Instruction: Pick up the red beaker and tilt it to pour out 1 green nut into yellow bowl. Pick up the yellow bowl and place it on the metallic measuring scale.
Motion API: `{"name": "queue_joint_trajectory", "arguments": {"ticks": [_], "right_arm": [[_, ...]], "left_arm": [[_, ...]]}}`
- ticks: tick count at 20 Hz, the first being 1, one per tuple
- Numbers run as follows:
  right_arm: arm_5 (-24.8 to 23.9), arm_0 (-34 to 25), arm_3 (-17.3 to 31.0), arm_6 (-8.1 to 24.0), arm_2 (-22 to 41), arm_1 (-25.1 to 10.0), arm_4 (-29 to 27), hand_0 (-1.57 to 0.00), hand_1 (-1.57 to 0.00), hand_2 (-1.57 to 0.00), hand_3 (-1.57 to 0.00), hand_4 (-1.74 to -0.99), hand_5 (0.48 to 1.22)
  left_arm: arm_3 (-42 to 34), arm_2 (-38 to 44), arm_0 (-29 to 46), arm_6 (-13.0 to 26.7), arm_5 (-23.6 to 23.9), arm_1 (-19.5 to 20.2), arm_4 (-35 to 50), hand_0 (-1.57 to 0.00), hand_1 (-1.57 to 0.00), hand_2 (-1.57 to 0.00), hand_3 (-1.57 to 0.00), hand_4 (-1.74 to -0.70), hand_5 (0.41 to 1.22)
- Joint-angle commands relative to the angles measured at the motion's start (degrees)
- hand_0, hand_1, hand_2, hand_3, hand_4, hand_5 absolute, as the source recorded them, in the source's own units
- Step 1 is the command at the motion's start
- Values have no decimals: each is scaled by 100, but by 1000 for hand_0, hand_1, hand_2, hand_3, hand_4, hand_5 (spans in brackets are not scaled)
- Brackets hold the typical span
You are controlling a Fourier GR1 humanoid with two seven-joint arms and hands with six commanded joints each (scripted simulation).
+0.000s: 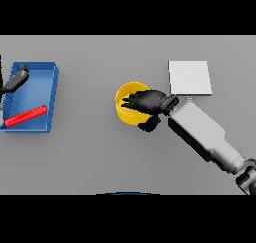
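The right hand (148,103) lies over the near-right part of the yellow bowl (129,103), fingers spread across its opening and the thumb hooked down outside the rim, so it appears to be pinching the wall of the bowl. That grip suits the second half of the task: I judge the bowl is about to be carried off. Whether a green nut sits inside I cannot tell, since the hand covers much of the bowl's floor.

Just beyond the hand's wrist, up and to its right, sits the scale (189,77), a pale square plate, close enough that the move should be short.

Well off to the hand's left is a blue tray (47,72) holding a red beaker (26,115) lying on its side. The left hand (19,78) shows over the tray's far corner; I cannot tell its state.

All of it rests on a plain grey counter (90,157); no room shows beyond it.
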Motion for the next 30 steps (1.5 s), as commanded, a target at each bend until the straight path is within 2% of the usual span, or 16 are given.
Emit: {"name": "queue_joint_trajectory", "arguments": {"ticks": [1,3,4,5,7,9,10,13,15,18,21,23,24,28,30], "right_arm": [[88,11,-51,36,-17,-16,-32,1,1,-9,-47,-1285,753],[195,-16,110,260,-68,148,-86,1,-9,-43,-104,-1293,776],[238,7,79,284,-95,113,-112,-26,-36,-71,-141,-1302,805],[284,40,1,305,-95,109,-131,-161,-135,-147,-182,-1321,839],[172,84,6,105,-56,68,-113,-669,-652,-614,-309,-1394,976],[295,14,48,54,-75,79,-167,-993,-983,-959,-552,-1514,1064],[418,30,-25,88,-86,24,-197,-1109,-1100,-1081,-706,-1557,1096],[542,37,-90,118,-87,-17,-265,-1334,-1330,-1205,-1120,-1647,1157],[439,63,-95,136,-51,-14,-276,-1420,-1417,-1253,-1269,-1681,1180],[415,77,-125,71,-65,-92,-367,-1493,-1492,-1286,-1386,-1710,1200],[427,79,-312,81,-75,-185,-402,-1531,-1531,-1306,-1405,-1725,1210],[495,43,-448,115,-146,-236,-446,-1546,-1545,-1356,-1336,-1731,1214],[540,31,-522,303,-217,-234,-455,-1551,-1550,-1371,-1309,-1733,1215],[789,-126,-881,503,-451,-360,-548,-1563,-1563,-1419,-1242,-1738,1219],[774,-112,-1086,544,-587,-539,-546,-1566,-1566,-1422,-1268,-1739,1220]], "left_arm": [[22,7,3,-2,-11,4,7,1,1,1,1,-744,697],[-31,-9,-3,-48,5,4,-14,1,1,1,1,-747,700],[83,-7,-77,-17,-16,-38,-19,1,1,1,1,-750,701],[-4,-10,-42,-22,26,-24,-25,1,1,1,1,-752,701],[-6,-4,-19,18,37,-29,-11,1,1,1,1,-755,703],[-11,30,-30,25,28,25,0,1,1,1,1,-756,703],[-34,-7,-9,4,54,-9,-28,1,1,1,1,-756,701],[5,-27,-78,15,33,-2,-73,1,1,1,1,-750,695],[-64,-43,-55,30,28,42,-92,1,1,1,1,-742,690],[6,-56,-53,3,-13,-3,-75,1,1,1,1,-736,688],[-43,-55,-24,-19,27,22,-94,1,1,1,1,-731,685],[-65,-20,-11,-37,6,94,-78,1,1,1,1,-729,690],[-49,-32,-46,24,13,61,-82,1,1,1,1,-732,691],[-77,-46,-89,86,5,73,-100,1,1,1,1,-734,697],[-50,-63,-114,83,19,38,-125,1,1,1,1,-739,693]]}}
